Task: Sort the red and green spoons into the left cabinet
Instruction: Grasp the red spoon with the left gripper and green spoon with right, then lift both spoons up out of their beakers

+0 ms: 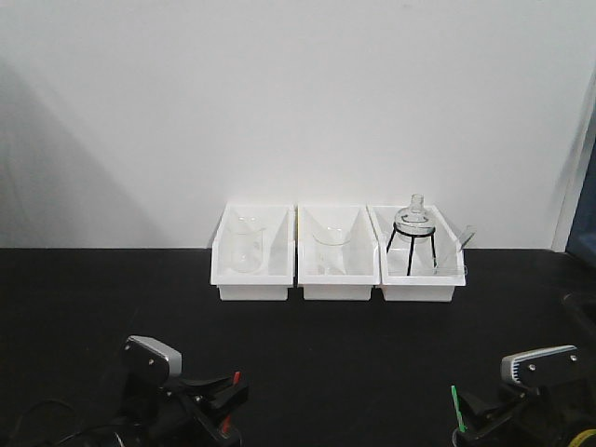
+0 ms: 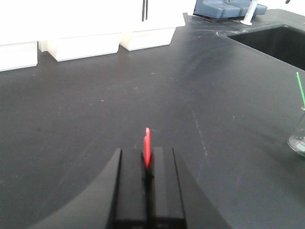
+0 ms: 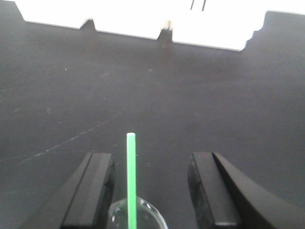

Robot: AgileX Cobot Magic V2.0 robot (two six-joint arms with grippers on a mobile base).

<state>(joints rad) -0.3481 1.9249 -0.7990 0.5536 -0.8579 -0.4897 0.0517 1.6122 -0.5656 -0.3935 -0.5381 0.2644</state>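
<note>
Left gripper [image 2: 147, 155]: fingers pressed together, pinching the red spoon [image 2: 147, 142]. Only a short red tip shows above the pads.
Red spoon position: upright in the clamp, low at the near left of the black tabletop [image 1: 307, 345]. The front view shows red both above and below the fingertips.
Right gripper [image 3: 151, 164]: fingers [image 3: 97, 181] spread wide, nothing gripped.
Green spoon [image 3: 131, 176]: stands handle-up in a clear glass vessel [image 3: 143, 217], between the parted fingers and nearer the left one in the wrist picture. No contact with either pad is seen. Its bowl end can't be made out.
White bins [image 1: 337, 251]: three in a row against the back wall, well apart from both grippers, each holding glassware.
Far right, left wrist view: a recessed sink [image 2: 276, 40], with a blue tray [image 2: 224, 9] beyond it at the table's edge.
</note>
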